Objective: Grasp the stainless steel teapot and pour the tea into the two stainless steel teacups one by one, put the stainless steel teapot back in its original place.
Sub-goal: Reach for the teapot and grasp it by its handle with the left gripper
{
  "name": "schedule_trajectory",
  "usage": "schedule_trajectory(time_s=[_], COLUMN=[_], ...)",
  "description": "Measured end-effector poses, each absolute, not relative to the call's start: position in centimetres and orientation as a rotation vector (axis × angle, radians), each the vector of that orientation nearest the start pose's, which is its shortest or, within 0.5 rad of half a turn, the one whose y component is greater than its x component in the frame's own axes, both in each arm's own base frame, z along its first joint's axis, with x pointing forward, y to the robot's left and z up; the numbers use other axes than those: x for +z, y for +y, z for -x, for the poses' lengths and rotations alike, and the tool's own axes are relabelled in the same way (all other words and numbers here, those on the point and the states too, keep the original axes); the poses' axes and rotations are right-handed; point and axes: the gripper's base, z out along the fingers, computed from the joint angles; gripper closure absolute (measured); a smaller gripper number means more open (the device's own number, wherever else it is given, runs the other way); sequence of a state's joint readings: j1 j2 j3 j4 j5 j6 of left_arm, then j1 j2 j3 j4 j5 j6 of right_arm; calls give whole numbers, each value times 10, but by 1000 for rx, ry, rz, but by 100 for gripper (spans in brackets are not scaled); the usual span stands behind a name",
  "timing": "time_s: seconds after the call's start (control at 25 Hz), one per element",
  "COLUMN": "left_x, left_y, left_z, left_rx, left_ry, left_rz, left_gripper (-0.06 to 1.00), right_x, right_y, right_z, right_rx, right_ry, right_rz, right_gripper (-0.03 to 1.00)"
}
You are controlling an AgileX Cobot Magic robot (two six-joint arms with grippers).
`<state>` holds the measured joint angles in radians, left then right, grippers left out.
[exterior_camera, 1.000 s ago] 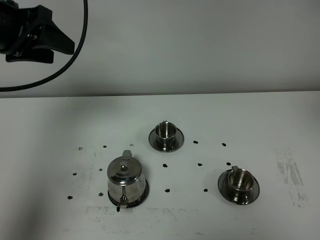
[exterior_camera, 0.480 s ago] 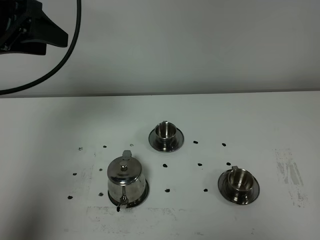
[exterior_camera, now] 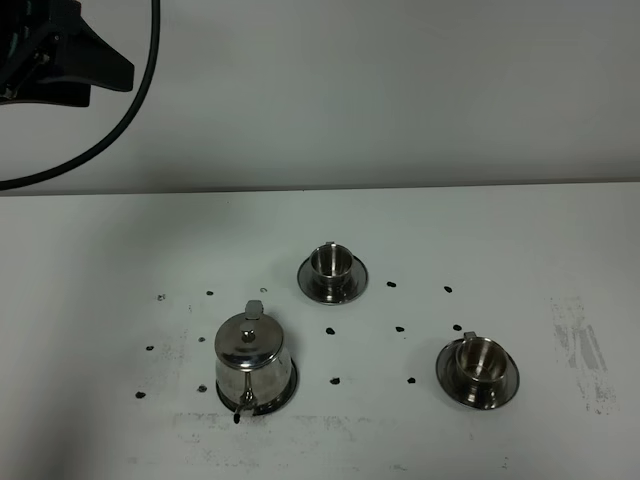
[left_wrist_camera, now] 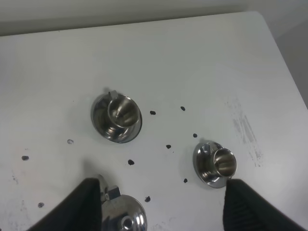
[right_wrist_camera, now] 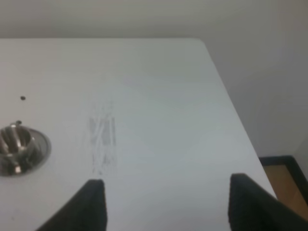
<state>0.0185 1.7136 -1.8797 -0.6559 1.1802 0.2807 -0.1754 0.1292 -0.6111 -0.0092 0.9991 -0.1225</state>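
The stainless steel teapot (exterior_camera: 253, 356) stands upright at the front left of the table on a round steel saucer (exterior_camera: 291, 381), spout toward the front edge. In the left wrist view only its lid and handle (left_wrist_camera: 123, 218) show. One of the two stainless steel teacups (exterior_camera: 333, 266) sits on a saucer behind the pot, the other (exterior_camera: 478, 362) to the right. My left gripper (left_wrist_camera: 161, 195) hangs open high above the pot and cups, holding nothing. My right gripper (right_wrist_camera: 166, 192) is open over bare table near the right edge, with one teacup (right_wrist_camera: 17, 146) off to its side.
Small black marks (exterior_camera: 399, 329) dot the white table (exterior_camera: 500, 230) between the pot and cups. A scuffed patch (exterior_camera: 580, 350) lies near the right side. The left arm (exterior_camera: 60, 55) and its cable show at the top left. The table's right edge (right_wrist_camera: 231, 110) drops off to the floor.
The left arm has drawn back a little to the upper left in the exterior high view. The teapot and both teacups have not moved.
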Motion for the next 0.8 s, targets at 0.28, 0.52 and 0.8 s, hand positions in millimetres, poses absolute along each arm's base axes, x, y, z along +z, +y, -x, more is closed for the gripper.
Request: schedule_trajectory(time_s=[0.28,0.52,0.8], left_x=[426,432,437], left_y=[-45,-45,-45], left_z=[-366,-361,-357], left_rx=[-709,-704,-698], left_ry=[2318,2303,2290], left_rz=[-249,-254,-263], left_gripper=[35,35,35], right_x=[288,279,273], right_y=[-1,0,1], right_z=[2,5,4], right_rx=[-203,-196,-177], right_ry=[2010,2050,2086], right_rz=[-53,-36,-34], right_gripper=[41,41,41])
